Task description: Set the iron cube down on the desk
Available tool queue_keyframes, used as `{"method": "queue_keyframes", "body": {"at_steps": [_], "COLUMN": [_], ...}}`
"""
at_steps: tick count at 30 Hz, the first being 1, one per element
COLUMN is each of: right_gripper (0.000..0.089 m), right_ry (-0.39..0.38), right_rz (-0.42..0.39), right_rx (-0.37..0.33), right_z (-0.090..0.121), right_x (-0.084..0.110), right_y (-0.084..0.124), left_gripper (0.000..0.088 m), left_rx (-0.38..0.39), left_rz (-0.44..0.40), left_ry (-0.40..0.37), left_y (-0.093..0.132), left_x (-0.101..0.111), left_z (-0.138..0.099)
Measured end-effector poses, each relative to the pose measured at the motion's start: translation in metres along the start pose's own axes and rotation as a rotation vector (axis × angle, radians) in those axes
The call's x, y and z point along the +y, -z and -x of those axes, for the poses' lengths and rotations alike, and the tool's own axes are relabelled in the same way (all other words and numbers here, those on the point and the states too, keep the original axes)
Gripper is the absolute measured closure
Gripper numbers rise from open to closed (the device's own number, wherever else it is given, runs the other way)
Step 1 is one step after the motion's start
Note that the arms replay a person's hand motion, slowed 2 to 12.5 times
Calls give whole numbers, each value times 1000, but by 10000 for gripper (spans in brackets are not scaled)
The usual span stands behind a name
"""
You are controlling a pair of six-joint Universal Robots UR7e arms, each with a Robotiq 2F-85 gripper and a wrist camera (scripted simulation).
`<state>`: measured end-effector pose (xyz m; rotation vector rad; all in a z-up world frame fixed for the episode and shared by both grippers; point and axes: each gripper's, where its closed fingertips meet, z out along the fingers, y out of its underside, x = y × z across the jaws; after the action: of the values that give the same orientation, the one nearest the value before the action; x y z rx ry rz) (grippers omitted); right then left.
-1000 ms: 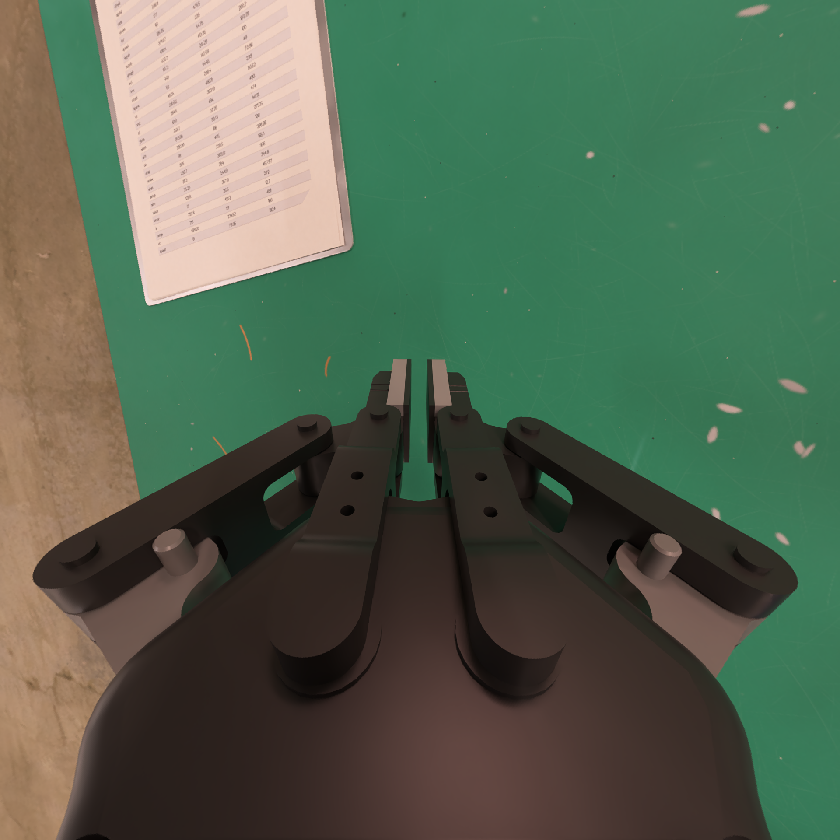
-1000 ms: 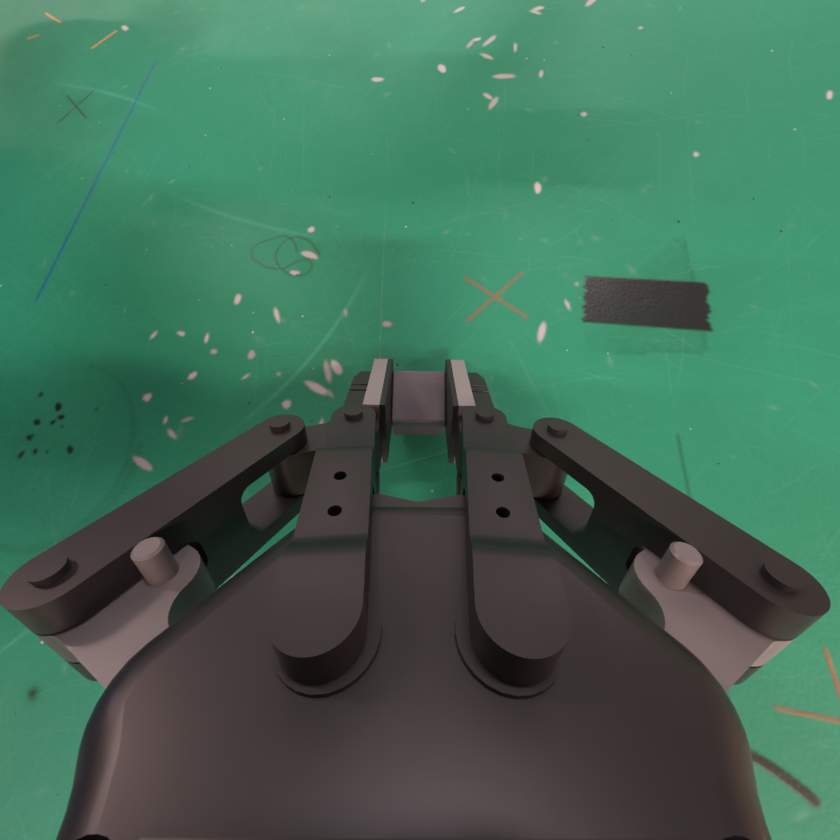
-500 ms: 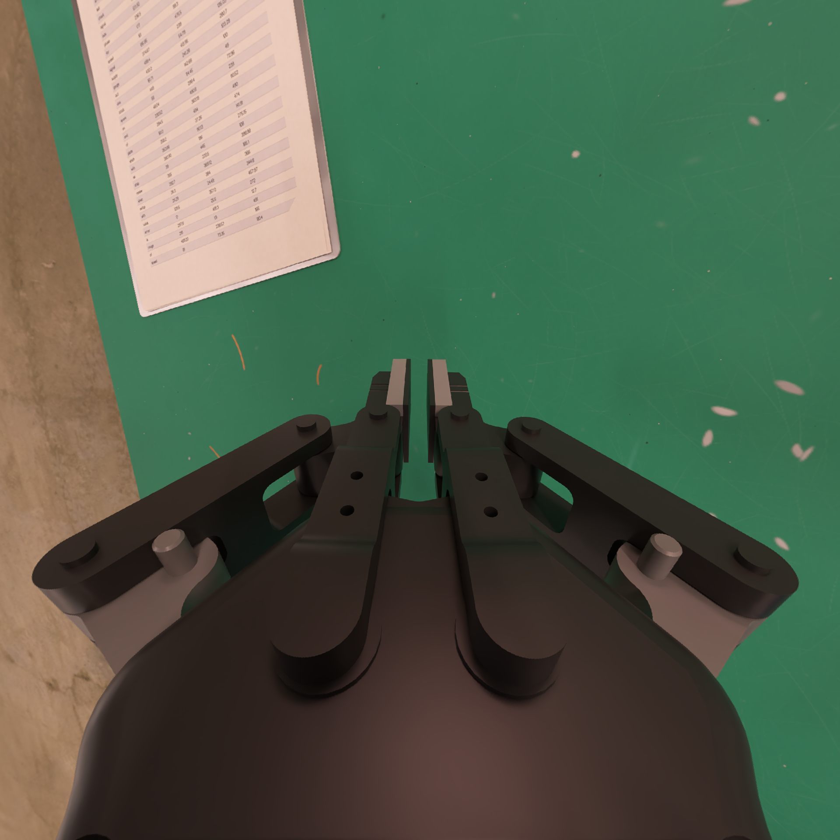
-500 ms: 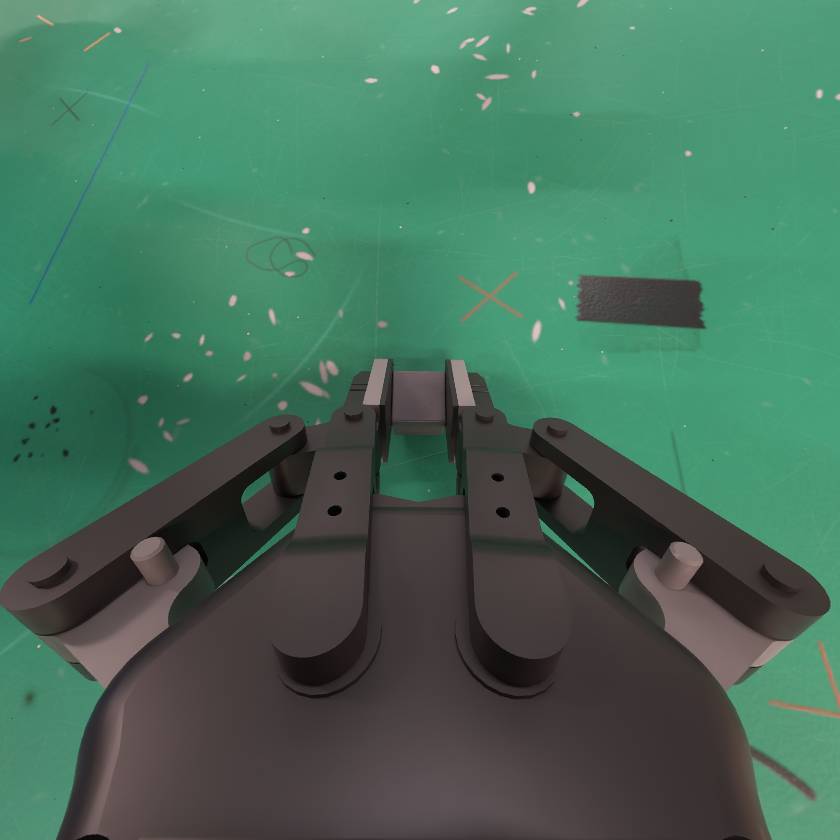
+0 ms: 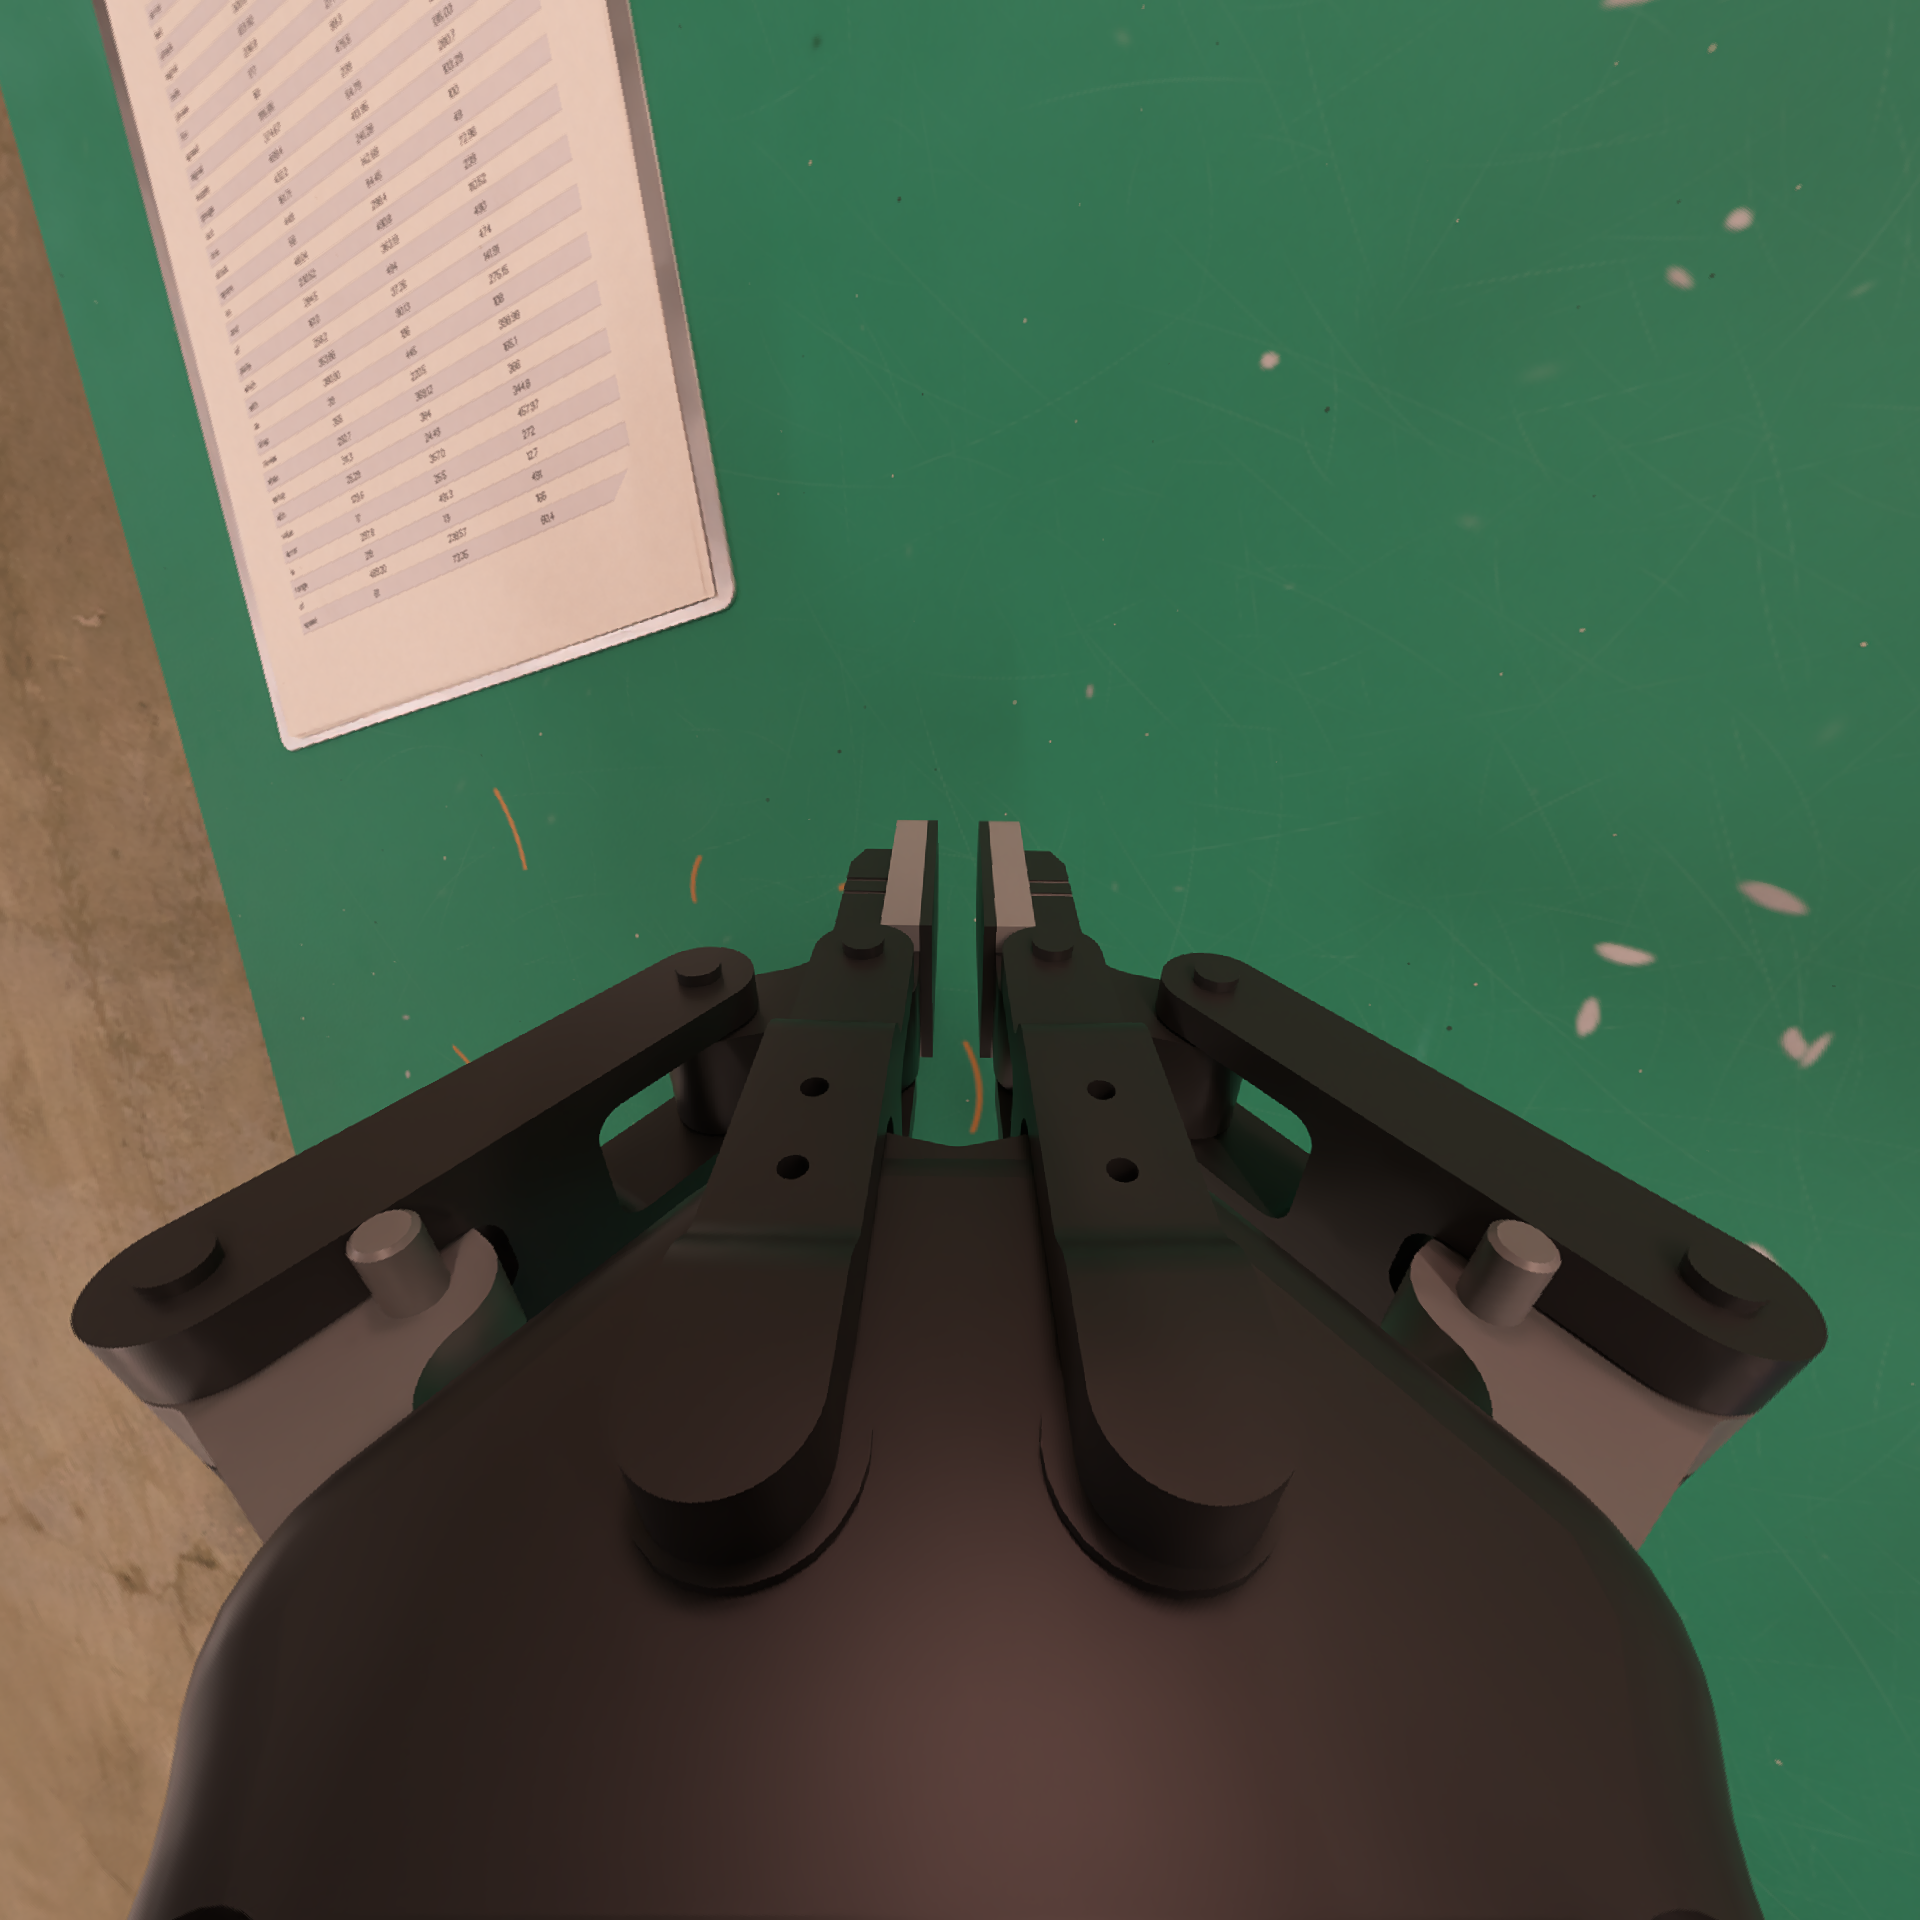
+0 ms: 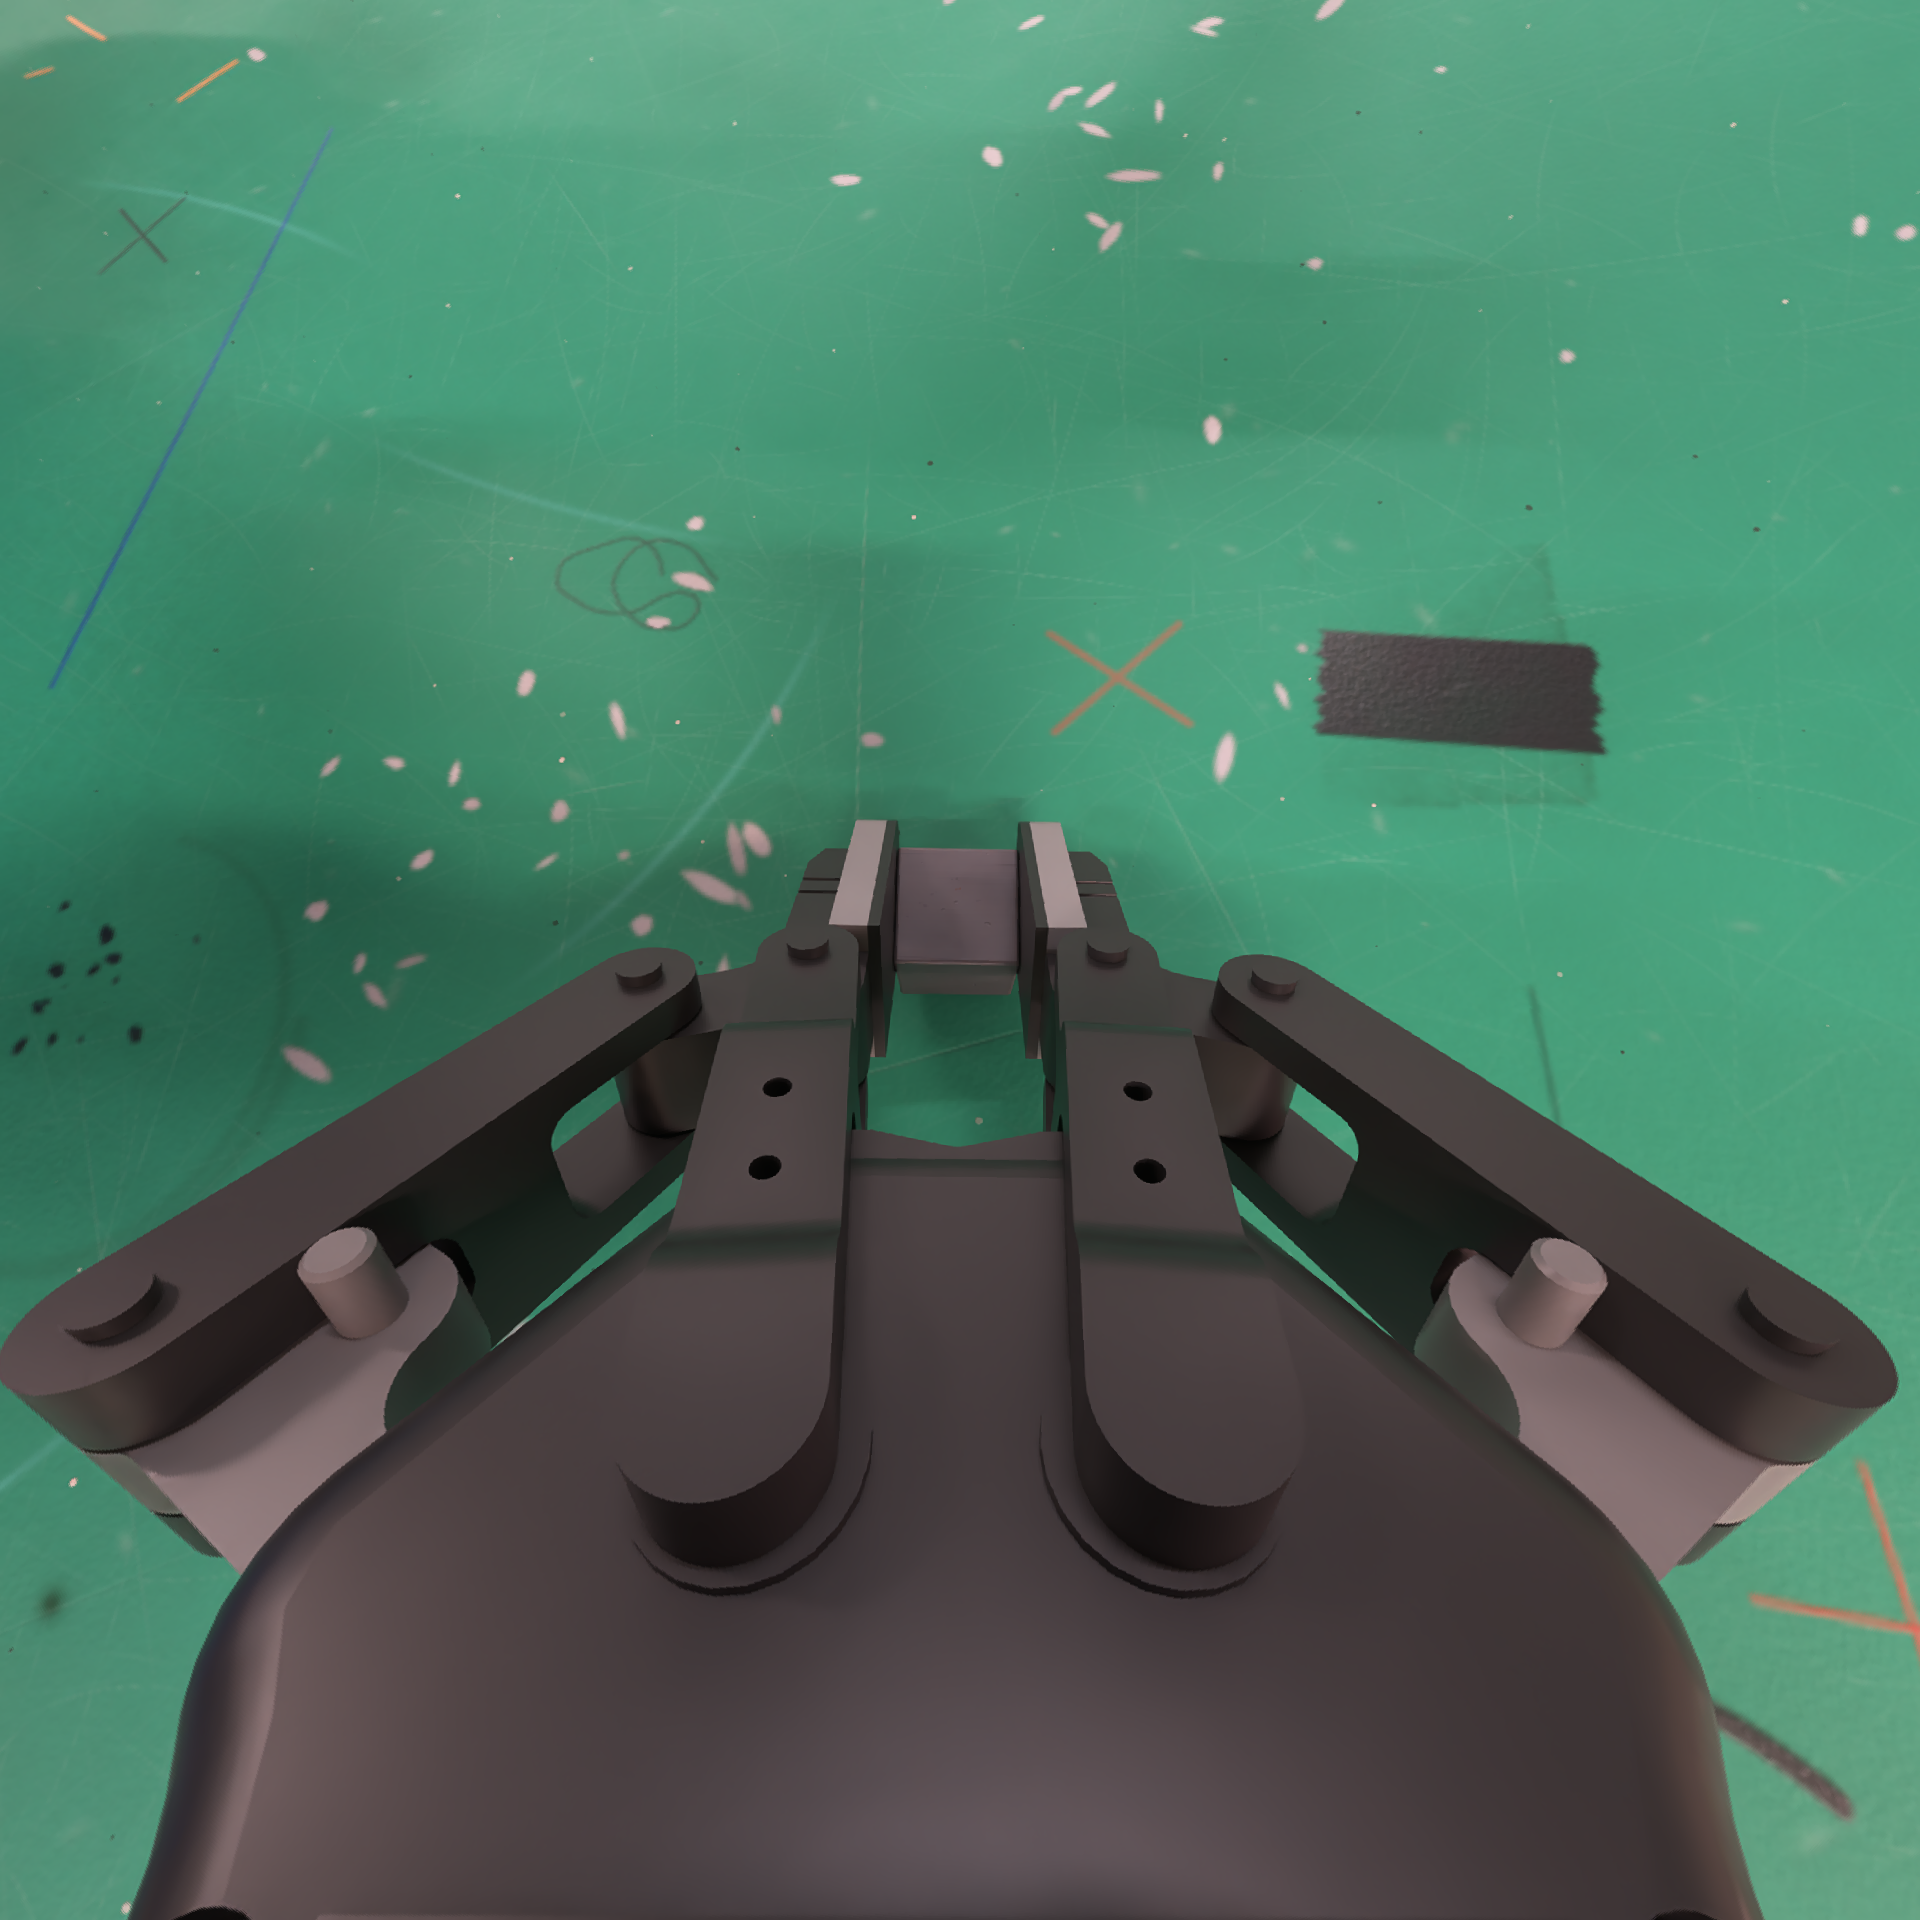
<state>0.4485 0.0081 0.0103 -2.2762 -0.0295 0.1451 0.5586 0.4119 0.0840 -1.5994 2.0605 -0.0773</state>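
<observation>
In the right wrist view my right gripper is shut on a small dark grey iron cube, held between the two pads above the green desk mat. A soft shadow lies on the mat just past the fingertips. In the left wrist view my left gripper is shut with a narrow slit between its pads and holds nothing, above the green mat.
A printed sheet on a clipboard lies at the mat's upper left, beside the tan desk edge. In the right wrist view a strip of black tape and an orange cross mark lie ahead, with pale flecks scattered around.
The right gripper has moved slightly over the mat with the cube in it; the marks drifted a little left. In the left view the clipboard shifted left and down. Neither grip changed.
</observation>
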Motion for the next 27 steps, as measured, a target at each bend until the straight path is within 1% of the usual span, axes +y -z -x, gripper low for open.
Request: {"method": "queue_keyframes", "body": {"at_steps": [13, 27], "right_gripper": [693, 693], "right_ry": [-8, -13], "right_rz": [-1, -2], "right_rx": [-7, -12], "right_z": [0, 0], "right_x": [0, 0], "right_y": [0, 0], "left_gripper": [811, 806], "left_rx": [1, 12], "left_rz": [13, 7], "left_ry": [-2, 8], "left_y": [-5, -8], "left_x": [0, 0], "left_z": [-1, -1]}}
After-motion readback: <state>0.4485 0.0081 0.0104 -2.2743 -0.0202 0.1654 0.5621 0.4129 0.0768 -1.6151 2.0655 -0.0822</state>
